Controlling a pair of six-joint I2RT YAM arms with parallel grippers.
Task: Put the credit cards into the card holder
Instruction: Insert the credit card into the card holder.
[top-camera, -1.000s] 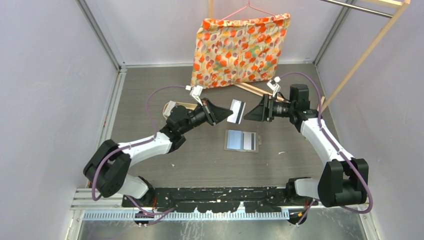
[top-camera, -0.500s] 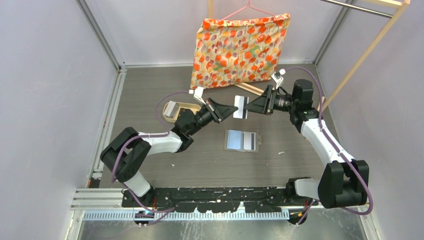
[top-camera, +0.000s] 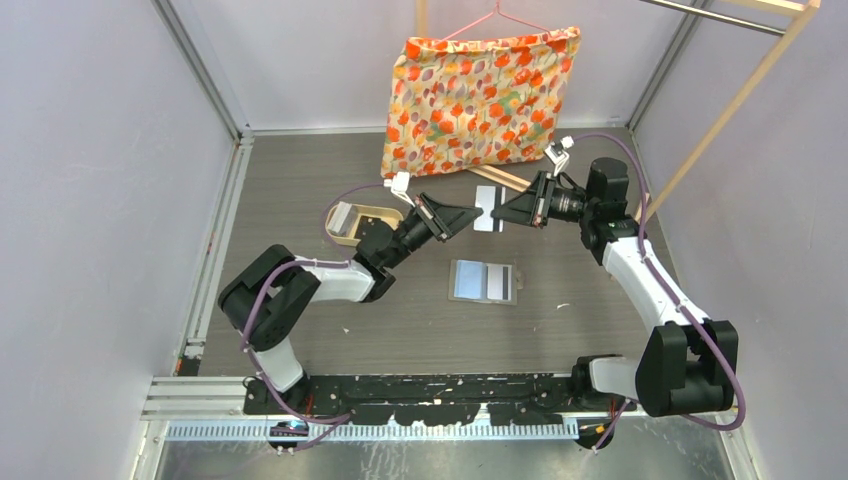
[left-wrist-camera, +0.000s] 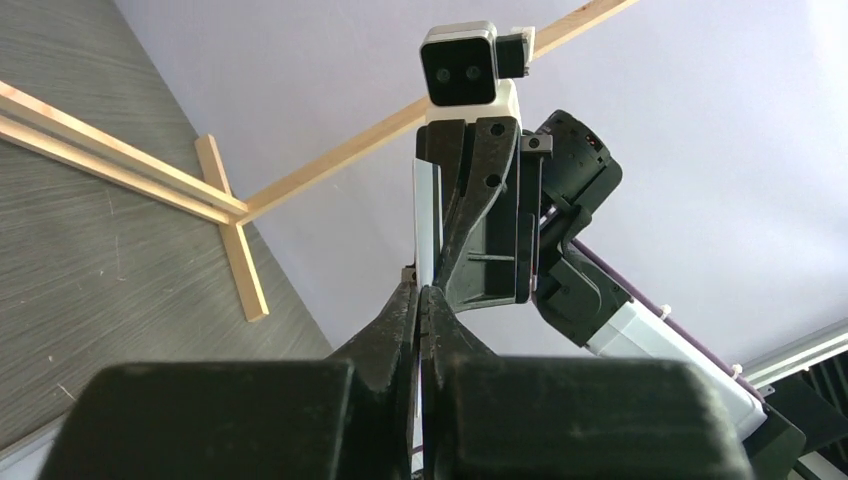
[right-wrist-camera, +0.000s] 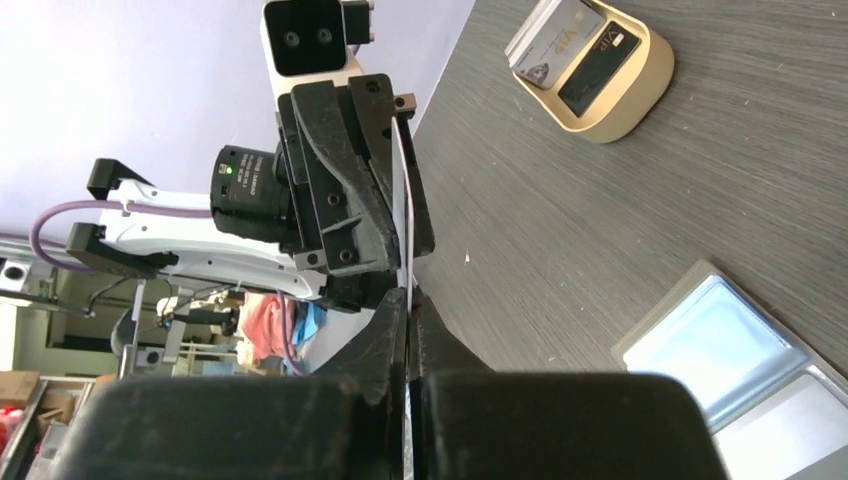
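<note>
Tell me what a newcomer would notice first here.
Both arms meet in mid-air, the left gripper and right gripper each pinching the same striped credit card just beyond the open card holder. Behind them, a bright floral cloth hangs at the back.

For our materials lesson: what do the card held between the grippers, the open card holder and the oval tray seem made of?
The card: probably thin rigid plastic, glossy white with a dark stripe. The card holder: grey cover, perhaps leatherette, with shiny clear plastic pockets. The tray: matte tan, moulded plastic or wood; unclear.
</note>
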